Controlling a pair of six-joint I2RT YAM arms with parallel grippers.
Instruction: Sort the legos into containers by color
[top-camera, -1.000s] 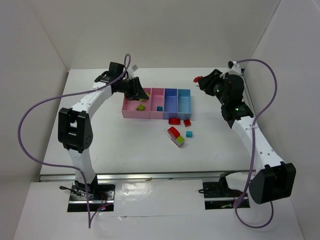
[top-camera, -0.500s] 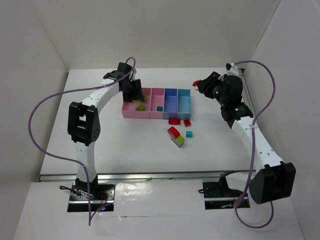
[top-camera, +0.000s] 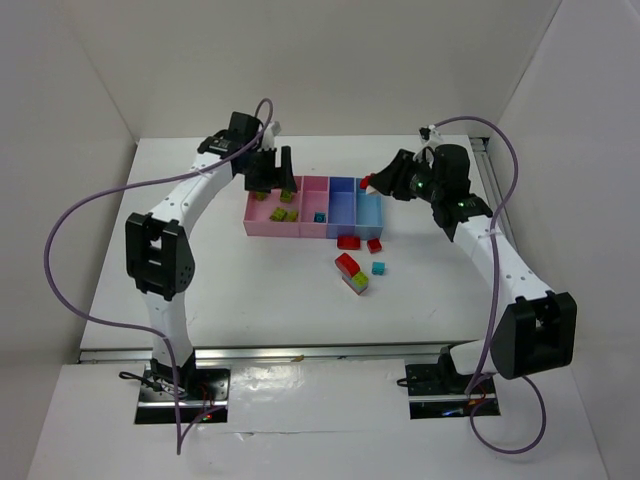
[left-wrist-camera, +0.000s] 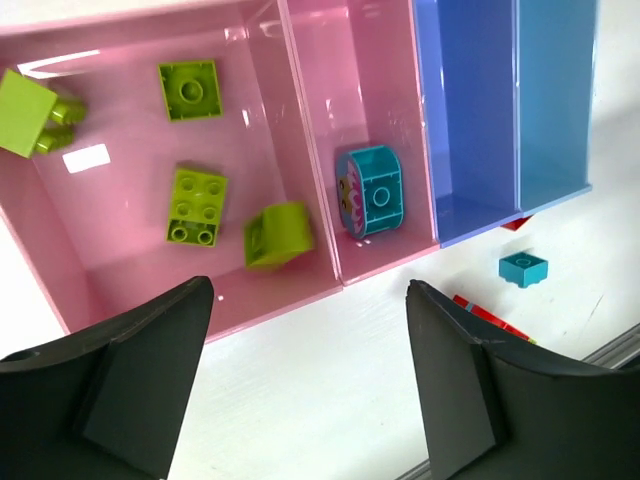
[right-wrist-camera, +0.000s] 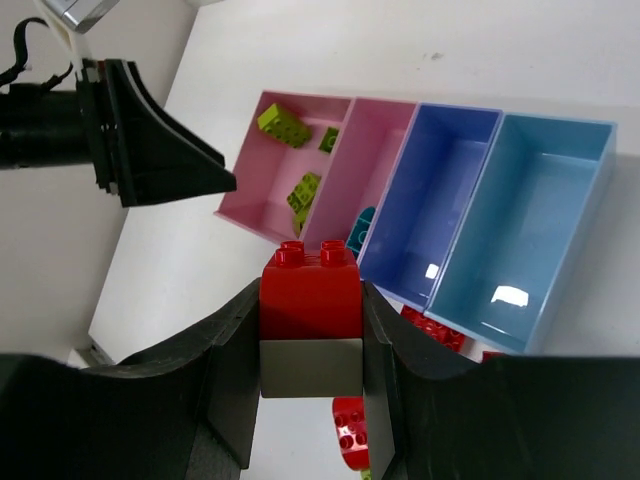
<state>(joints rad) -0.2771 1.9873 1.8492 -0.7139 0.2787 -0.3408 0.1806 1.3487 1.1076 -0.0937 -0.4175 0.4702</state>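
Observation:
My left gripper (top-camera: 272, 176) hangs open over the wide pink bin (top-camera: 256, 226) with nothing between its jaws (left-wrist-camera: 305, 375). Several lime green legos (left-wrist-camera: 197, 206) lie in that bin. A cyan round lego (left-wrist-camera: 372, 190) rests in the narrow pink bin (top-camera: 315, 186). My right gripper (top-camera: 374, 184) is shut on a red lego (right-wrist-camera: 310, 290), above the periwinkle bin (right-wrist-camera: 425, 200) and light blue bin (right-wrist-camera: 530, 215), which look empty.
Loose legos lie on the table in front of the bins: a red arch (top-camera: 349, 241), a small red one (top-camera: 374, 245), a cyan one (top-camera: 379, 268) and a red and lime pair (top-camera: 352, 272). White walls enclose the table.
My left gripper has opened and a lime lego now lies in the wide pink bin. My right arm has swung left toward the bins with the red lego.

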